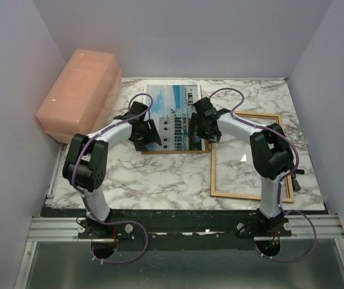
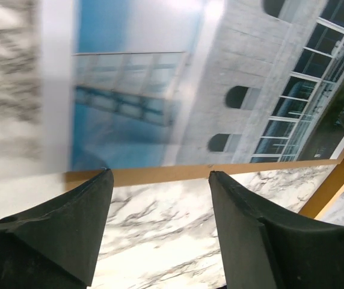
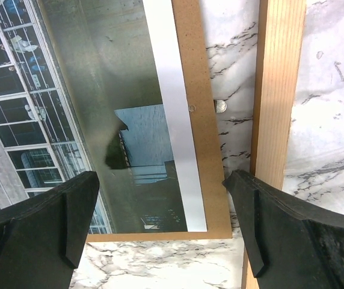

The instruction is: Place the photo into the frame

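1. The white-edged rectangular print of a white multi-storey building against blue sky [image 1: 171,114] lies flat at the middle of the far edge of the marble-patterned bench [image 1: 160,180]. It rests on a plain brown backing board [image 3: 205,156], which shows as a strip along the print's near and right sides.
2. The thin orange-brown wooden picture frame [image 1: 213,171] lies flat on the right half of the bench, with marble showing through its opening. Its left rail runs just beside the board's right edge, and the right wrist view shows a narrow band of marble between them.
3. The left gripper [image 1: 148,137] is over the print's near left part. Its black fingers [image 2: 70,229] stand apart with only marble and the board's edge between them, and they grip nothing.
4. The right gripper [image 1: 199,129] is over the print's near right corner. Its jaws are spread wide and its fingers [image 3: 292,235] straddle the right edges of the print and the board without holding either.
5. A rounded pink plastic box [image 1: 79,93] sits at the far left corner of the bench.
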Robot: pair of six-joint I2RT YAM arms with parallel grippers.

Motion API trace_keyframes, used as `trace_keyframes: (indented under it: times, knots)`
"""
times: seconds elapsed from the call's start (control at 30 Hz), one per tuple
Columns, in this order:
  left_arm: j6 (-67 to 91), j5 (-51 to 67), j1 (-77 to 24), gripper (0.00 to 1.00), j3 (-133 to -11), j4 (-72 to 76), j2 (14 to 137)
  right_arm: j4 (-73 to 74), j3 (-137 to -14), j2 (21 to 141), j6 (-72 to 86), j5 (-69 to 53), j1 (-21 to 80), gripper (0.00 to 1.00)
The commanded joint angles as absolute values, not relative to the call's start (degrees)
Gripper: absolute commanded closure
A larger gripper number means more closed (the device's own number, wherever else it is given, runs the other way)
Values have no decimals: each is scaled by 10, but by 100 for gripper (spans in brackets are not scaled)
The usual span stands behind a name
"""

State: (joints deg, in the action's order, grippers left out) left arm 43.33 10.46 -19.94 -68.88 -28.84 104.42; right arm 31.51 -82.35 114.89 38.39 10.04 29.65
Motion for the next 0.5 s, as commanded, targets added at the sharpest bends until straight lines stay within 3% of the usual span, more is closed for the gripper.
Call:
trace_keyframes:
  times: [0.0,0.1,0.17,0.2,0.47]
  knots:
    - [439,109,-156,29,-628,-250,960,342,-804,1151,374,115,293,0]
    - [441,41,-150,17,-628,-303,951,336,-795,1149,374,100,293,0]
    - [444,5,-149,15,-634,-337,963,331,-787,1147,374,95,294,0]
    - [447,-6,-149,3,-637,-345,970,329,-783,1146,374,92,294,0]
    - [438,-2,-153,3,-702,-375,1015,318,-764,1143,373,72,294,0]
